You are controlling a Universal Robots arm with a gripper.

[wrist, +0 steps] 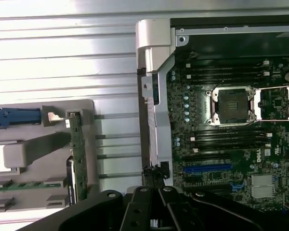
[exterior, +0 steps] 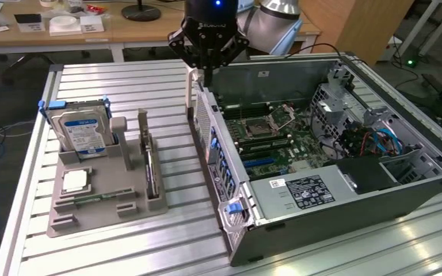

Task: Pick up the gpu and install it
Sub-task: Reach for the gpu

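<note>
The fingers (wrist: 150, 173) of the gripper (exterior: 203, 77) look drawn narrow with nothing between them, though the angle is poor. It hangs over the rear wall of the computer case (exterior: 359, 201). The gpu (exterior: 151, 172) stands on edge in a grey holder (exterior: 98, 213) beside the case. I'd judge it light, stiff and fragile, best gripped by its bare top edge.

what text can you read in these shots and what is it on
Nothing reads clearly.
On the hard drive: blue label, too small.
On the computer case: white sticker, too small.
On the claw: pale lettering, blurred.
On the motherboard: print, blurred.
</note>
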